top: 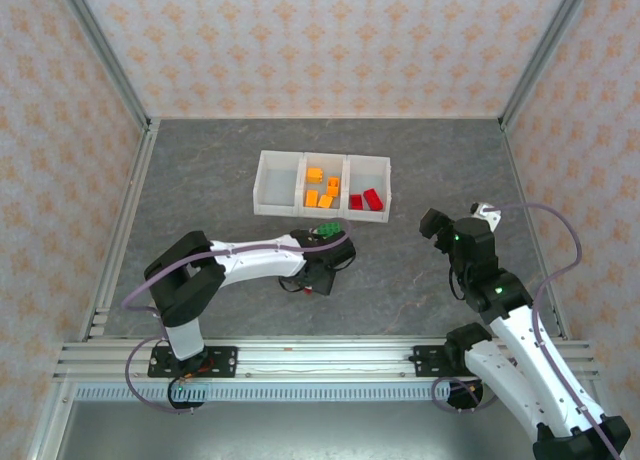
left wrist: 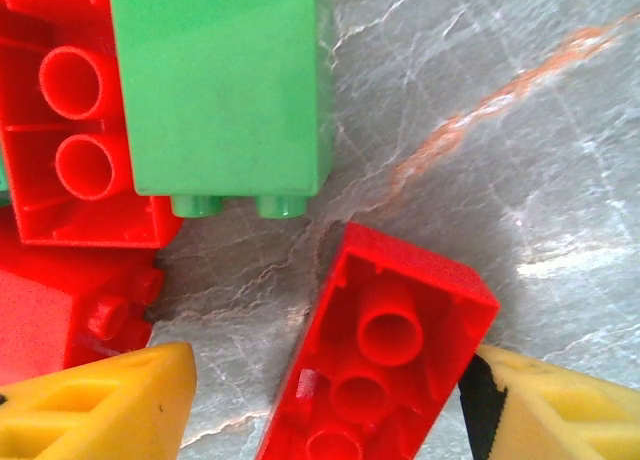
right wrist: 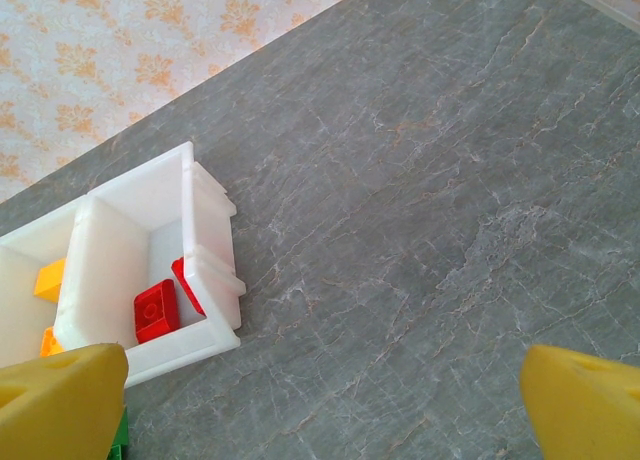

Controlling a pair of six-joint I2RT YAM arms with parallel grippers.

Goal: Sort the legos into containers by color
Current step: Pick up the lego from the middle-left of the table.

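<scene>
Straddling red lego (left wrist: 385, 355), left fingers (left wrist: 100, 405) apart.

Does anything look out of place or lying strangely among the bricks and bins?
Nothing is missorted: the middle bin holds orange bricks, the right bin red ones. Only loose bricks on the table lie jumbled: a red brick beneath the left gripper rests upside down, hollow side up, askew beside a green brick.

This is a robot-testing lab cell: a grey stone-patterned tabletop (top: 200, 170) boxed in by orange floral wallpaper panels (top: 320, 40) on bare aluminium frame posts (top: 105, 50), with a white-shelled left arm (top: 250, 258) and right arm (top: 520, 335) bolted to a slotted aluminium rail (top: 320, 357).
</scene>
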